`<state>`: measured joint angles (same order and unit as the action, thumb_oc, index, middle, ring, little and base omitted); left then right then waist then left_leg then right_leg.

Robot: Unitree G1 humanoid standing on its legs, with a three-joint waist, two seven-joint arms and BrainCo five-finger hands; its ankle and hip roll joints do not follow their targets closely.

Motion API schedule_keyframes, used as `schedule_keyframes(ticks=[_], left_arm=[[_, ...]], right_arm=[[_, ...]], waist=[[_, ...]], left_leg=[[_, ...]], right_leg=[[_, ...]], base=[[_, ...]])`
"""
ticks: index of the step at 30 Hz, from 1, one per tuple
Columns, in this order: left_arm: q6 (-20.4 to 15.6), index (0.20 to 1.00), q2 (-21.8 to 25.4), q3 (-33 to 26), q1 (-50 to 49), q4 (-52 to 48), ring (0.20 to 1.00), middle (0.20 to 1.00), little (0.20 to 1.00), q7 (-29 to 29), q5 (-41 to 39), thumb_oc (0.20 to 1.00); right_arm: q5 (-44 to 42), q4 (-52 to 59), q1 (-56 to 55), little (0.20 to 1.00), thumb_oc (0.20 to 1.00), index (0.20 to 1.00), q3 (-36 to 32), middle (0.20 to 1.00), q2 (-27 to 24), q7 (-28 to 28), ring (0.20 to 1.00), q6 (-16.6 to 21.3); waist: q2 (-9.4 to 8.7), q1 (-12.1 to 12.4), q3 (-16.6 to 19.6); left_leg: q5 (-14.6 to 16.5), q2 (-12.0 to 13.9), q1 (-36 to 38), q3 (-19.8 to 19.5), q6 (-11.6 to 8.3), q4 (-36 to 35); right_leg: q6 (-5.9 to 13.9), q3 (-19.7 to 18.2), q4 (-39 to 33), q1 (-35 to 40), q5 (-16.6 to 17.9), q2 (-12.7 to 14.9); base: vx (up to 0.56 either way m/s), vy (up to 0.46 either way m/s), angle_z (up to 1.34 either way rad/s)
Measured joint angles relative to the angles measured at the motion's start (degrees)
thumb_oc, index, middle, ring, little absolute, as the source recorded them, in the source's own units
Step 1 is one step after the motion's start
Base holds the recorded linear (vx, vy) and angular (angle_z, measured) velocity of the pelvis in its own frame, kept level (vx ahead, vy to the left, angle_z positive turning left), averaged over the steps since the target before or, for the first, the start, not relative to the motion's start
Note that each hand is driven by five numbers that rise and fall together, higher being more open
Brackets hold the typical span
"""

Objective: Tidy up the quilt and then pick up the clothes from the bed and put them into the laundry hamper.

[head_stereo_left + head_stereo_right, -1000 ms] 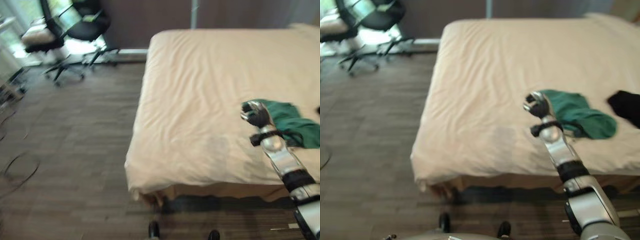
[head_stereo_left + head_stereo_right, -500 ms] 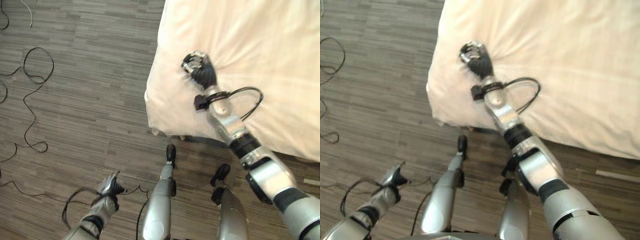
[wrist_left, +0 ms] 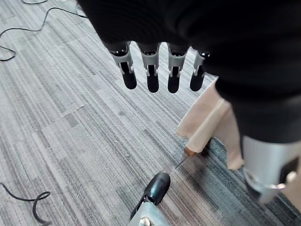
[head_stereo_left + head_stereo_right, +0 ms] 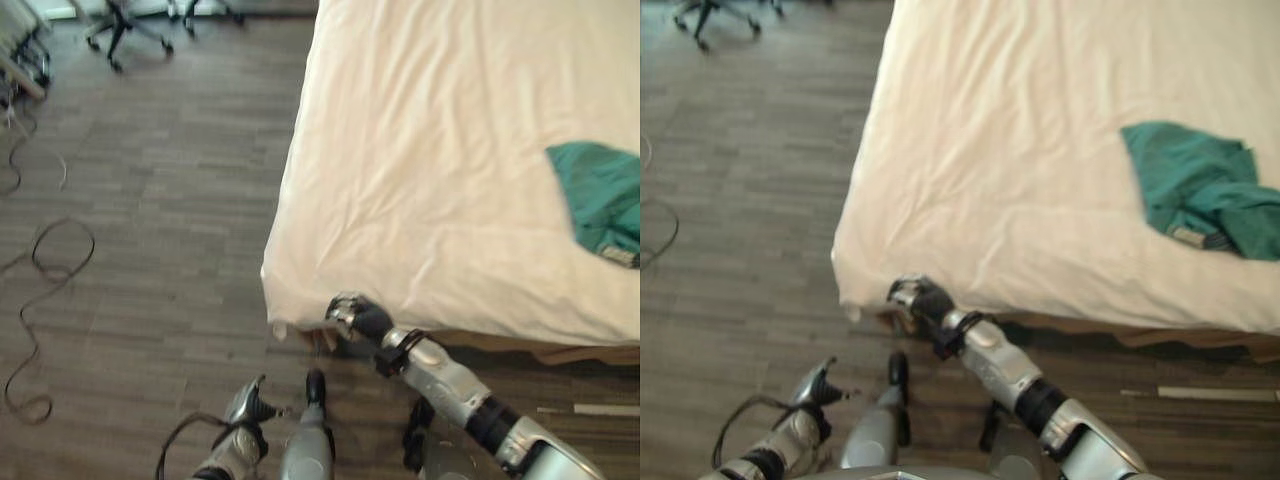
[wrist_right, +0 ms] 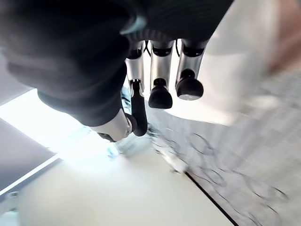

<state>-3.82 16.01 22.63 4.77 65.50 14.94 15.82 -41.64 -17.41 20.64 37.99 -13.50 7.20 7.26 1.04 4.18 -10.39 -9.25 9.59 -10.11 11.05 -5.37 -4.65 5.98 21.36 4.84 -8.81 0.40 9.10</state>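
Both hands hang low — right hand (image 4: 921, 298) by the quilt (image 4: 1040, 160) corner, fingers pinching its edge.

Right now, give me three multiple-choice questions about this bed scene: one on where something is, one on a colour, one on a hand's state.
1. Where is the right hand?
A. at the bed's near corner
B. on the garment
C. by the chair

2. What colour is the garment on the quilt?
A. red
B. green
C. yellow

3. How is the left hand?
A. clenched on cloth
B. holding a hamper
C. open, holding nothing

Answers: 1 A, it sits below the quilt's corner edge. 2 B, teal-green cloth. 3 C, straight fingers above the floor.
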Motion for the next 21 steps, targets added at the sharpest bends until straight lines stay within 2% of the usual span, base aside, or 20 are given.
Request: schedule_keyframes(ticks=[3,5,7,8,9,11,14,17,18,21], left_arm=[[0.14,1.0,-0.94,0.72,-2.44,0.15,1.0,1.0,1.0,-0.11,-0.01,1.0],[0.12,1.0,-0.98,2.14,-2.03,0.05,1.0,1.0,1.0,-0.11,-0.01,1.0],[-0.01,1.0,-0.98,4.95,-0.32,-0.01,1.0,1.0,1.0,-0.12,-0.01,1.0],[-0.05,1.0,-1.04,5.39,0.44,-0.07,1.0,1.0,1.0,-0.15,-0.01,1.0],[-0.06,1.0,-1.02,5.69,2.57,0.06,1.0,1.0,1.0,-0.15,-0.01,1.0],[0.06,1.0,-1.34,5.48,4.17,0.67,1.0,1.0,1.0,-0.18,-0.03,1.0],[0.17,1.0,-0.05,3.74,4.26,0.99,1.0,1.0,1.0,-0.18,-2.04,1.0],[0.6,1.0,0.61,2.57,4.18,1.94,1.0,1.0,1.0,-0.13,-2.14,1.0],[0.73,1.0,0.62,1.38,3.97,2.14,1.0,1.0,1.0,-0.09,-2.15,1.0],[1.44,1.0,0.84,0.27,2.9,2.47,1.0,1.0,1.0,-0.27,-2.14,1.0]], right_arm=[[-0.05,0.72,1.13,0.2,0.2,0.2,-3.85,0.2,0.2,-1.46,0.2,2.78],[-0.09,0.11,2.72,0.2,0.2,0.2,-4.04,0.2,-0.04,-2.67,0.2,3.23],[0.01,-3.82,6.94,0.2,0.2,0.2,-3.88,0.2,-0.36,-4.52,0.2,3.86],[0.05,-5.54,8.34,0.2,0.2,0.2,-4.19,0.2,-0.47,-5.16,0.2,4.05],[0.45,-10.82,11.43,0.2,0.2,0.2,-6.3,0.2,-0.57,-6.34,0.2,4.23],[0.57,-13.84,11.71,0.2,0.2,0.2,-8.54,0.2,-2.88,-8.62,0.2,3.65],[0.63,-16.52,12.36,0.2,0.2,0.2,-13.87,0.2,-1.85,-8.22,0.2,6.34],[0.7,-16.05,10.62,0.2,0.2,0.2,-18.22,0.2,-0.2,-8.11,0.2,7.85],[0.75,-15.89,8.3,0.2,0.2,0.2,-21.57,0.2,0.3,-7.95,0.2,8.62],[1.04,-16.3,2.48,0.2,0.2,0.2,-28.44,0.2,0.32,-7.97,0.2,9.1]], waist=[[-0.22,-1.78,3.6],[-0.17,-2.39,3.65],[0.41,-2.34,3.3],[0.71,-2.33,2.87],[1.25,-2.22,0.22],[2.67,-1.53,-3.19],[2.84,-1.87,-6.62],[2.47,-2.42,-7.42],[2.23,-2.42,-7.48],[1.05,-2.82,-7.49]], left_leg=[[0.42,-0.17,0.3,0.85,-0.02,0.01],[0.39,-0.1,-0.16,0.91,0.0,0.03],[-0.17,0.08,-3.97,1.13,0.09,0.36],[-0.26,0.07,-5.71,1.11,0.21,1.08],[-0.32,0.02,-8.73,0.93,0.41,3.82],[-0.45,-0.01,-9.21,0.92,0.68,3.85],[1.35,-0.4,-11.22,1.04,0.49,6.1],[1.72,-0.59,-11.83,1.29,0.79,7.77],[2.34,-0.64,-11.51,1.11,0.5,8.44],[2.56,-0.65,-8.63,1.25,0.88,8.23]], right_leg=[[-0.07,-0.44,-2.32,0.91,0.92,-0.29],[-0.14,-0.62,-2.41,0.28,1.1,-0.44],[-0.08,-1.83,-0.19,-5.0,1.03,-0.27],[0.05,-2.02,0.78,-6.81,0.94,-0.02],[-0.14,-2.33,3.59,-9.77,0.61,0.75],[-0.53,-2.15,4.92,-10.65,0.31,1.0],[-1.02,-3.65,11.5,-15.27,-2.72,2.95],[-1.19,-4.76,15.53,-17.14,-4.46,4.14],[-1.38,-4.67,16.24,-16.66,-5.06,4.62],[-1.21,-4.48,15.18,-13.48,-5.0,4.53]], base=[[-0.02,-0.011,-0.13],[-0.13,-0.027,-0.11],[-0.19,-0.045,-0.18],[-0.1,-0.033,-0.03],[-0.07,-0.025,0.03],[-0.09,0.009,0.06],[0.02,0.044,-0.04],[0.0,0.026,0.02],[0.02,0.024,0.11],[0.08,0.056,0.02]])
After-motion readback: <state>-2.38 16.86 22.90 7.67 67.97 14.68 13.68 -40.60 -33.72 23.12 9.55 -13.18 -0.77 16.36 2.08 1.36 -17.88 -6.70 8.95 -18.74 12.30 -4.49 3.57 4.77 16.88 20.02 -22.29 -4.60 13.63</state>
